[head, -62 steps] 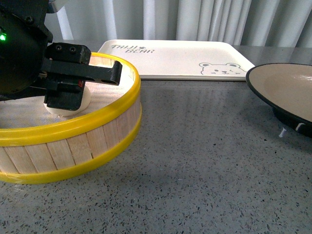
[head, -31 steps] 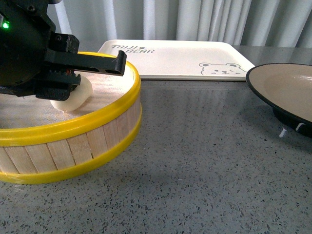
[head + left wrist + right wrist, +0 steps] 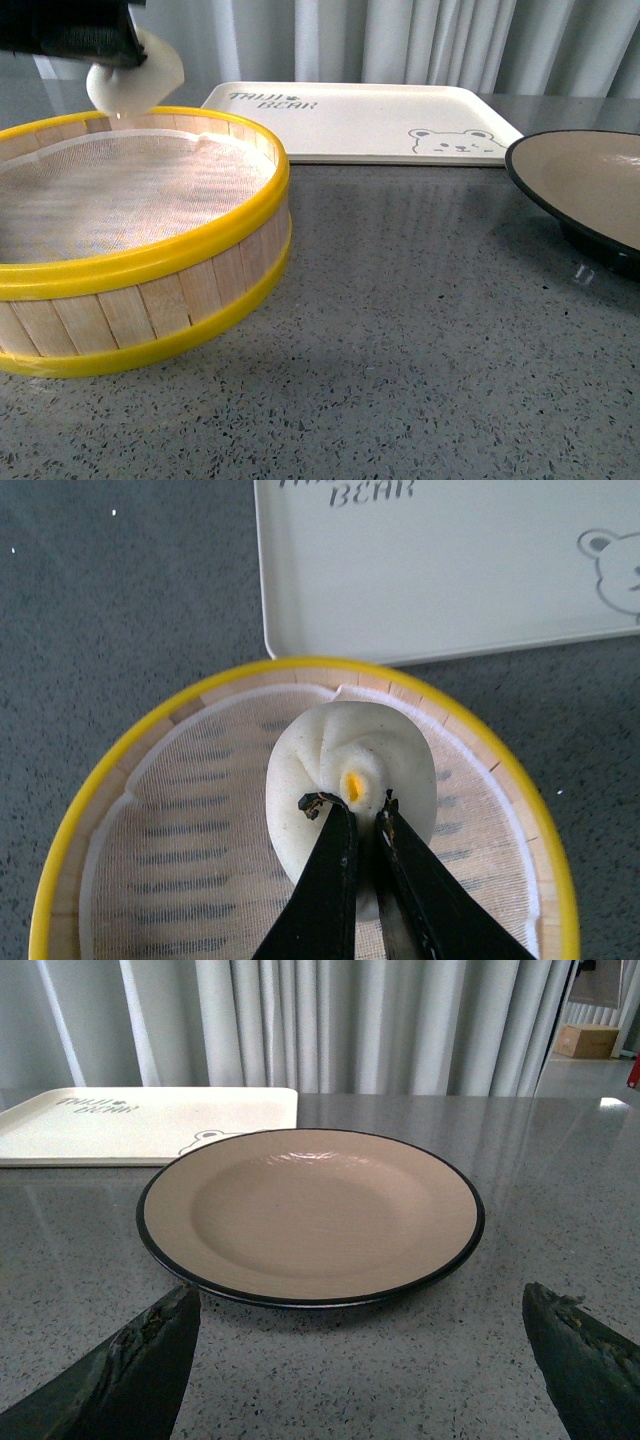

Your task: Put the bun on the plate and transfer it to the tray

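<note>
The left end effector [image 3: 352,805] is pressed together on the twisted top of the bun [image 3: 345,755]. It pinches only that small knot of dough, not the round body. The bun hangs in the air above the basket [image 3: 180,255], over its far side and clear of the yellow rim. Nothing else is in the basket but its white cloth [image 3: 120,195].

The right end effector [image 3: 358,1300] is spread wide and holds nothing. It waits low in front of the plate [image 3: 310,1215], with the plate facing the gap between its fingers [image 3: 140,1360].

The plate sits on the grey surface [image 3: 420,330], well off to the right of the basket, and it is empty. The tray [image 3: 360,120] lies just behind the basket, and it is empty too.

So the bun is picked up but not yet on the plate. I think the next move is a long carry from the basket over to the plate.

That carry is where things could go wrong. The dough is soft and the grip is tiny — the knot could stretch or tear, and the bun would drop. A quick swing could shake it loose. If it is let go too high or near the plate's edge, it could roll off onto the surface.
</note>
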### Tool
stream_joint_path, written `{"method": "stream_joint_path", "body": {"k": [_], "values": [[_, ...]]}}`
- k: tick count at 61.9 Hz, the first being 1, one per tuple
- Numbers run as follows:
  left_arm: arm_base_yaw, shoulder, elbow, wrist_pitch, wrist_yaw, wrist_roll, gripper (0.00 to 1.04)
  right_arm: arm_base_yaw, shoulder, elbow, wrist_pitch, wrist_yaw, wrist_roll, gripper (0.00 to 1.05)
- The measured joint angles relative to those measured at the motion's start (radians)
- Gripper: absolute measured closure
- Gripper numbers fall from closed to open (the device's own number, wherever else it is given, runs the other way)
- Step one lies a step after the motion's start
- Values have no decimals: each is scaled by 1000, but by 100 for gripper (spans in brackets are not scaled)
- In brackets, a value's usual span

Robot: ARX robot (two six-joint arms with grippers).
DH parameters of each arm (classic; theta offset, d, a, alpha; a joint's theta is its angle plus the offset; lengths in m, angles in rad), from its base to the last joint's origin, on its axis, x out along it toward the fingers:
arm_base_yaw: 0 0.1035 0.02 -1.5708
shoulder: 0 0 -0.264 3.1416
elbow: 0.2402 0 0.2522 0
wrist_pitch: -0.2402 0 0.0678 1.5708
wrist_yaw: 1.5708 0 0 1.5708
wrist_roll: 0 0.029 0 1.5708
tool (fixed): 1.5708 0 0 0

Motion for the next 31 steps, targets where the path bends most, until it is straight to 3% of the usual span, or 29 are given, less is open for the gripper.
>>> {"method": "stream_joint_path", "body": {"k": [31], "values": [[-252, 289, 444, -12, 21, 82, 101, 0, 0, 0, 0, 0, 0, 9]]}}
